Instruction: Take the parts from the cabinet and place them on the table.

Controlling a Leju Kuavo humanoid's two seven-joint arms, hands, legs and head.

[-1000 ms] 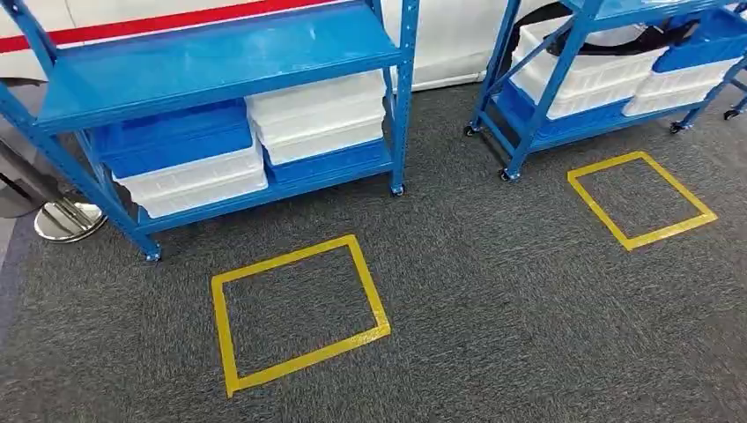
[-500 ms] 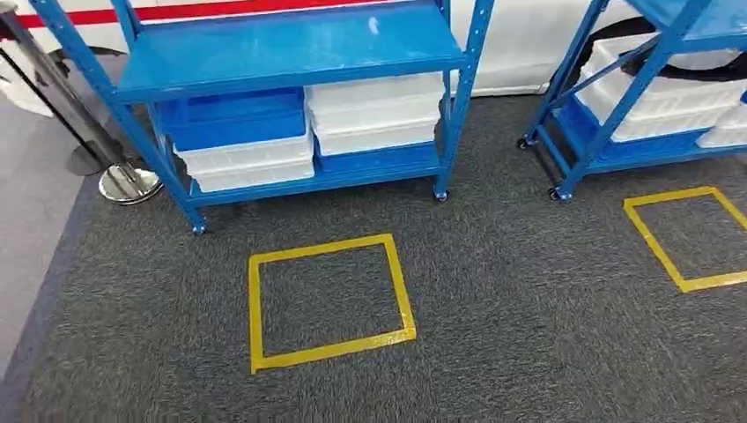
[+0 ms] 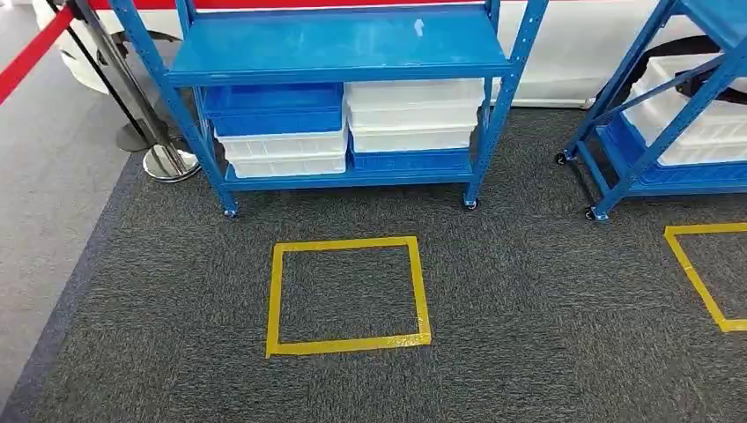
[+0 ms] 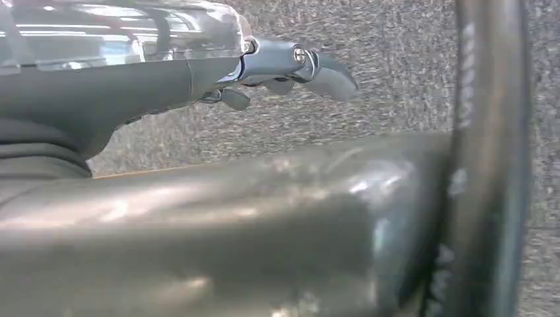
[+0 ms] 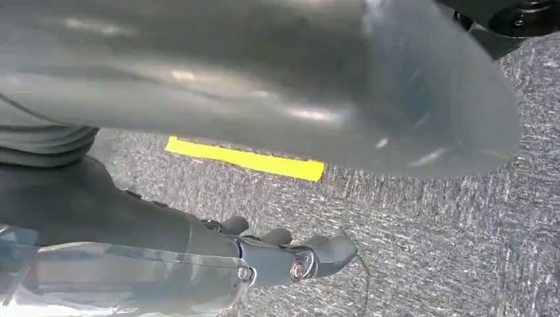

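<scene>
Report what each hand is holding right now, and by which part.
Nothing is held. The left hand and the right hand each hang over the grey carpet with nothing between their fingers.

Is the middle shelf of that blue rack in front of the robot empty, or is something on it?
Empty as far as visible: the middle shelf shows bare blue metal. The white bins and blue bins sit stacked on the shelf below it.
</scene>
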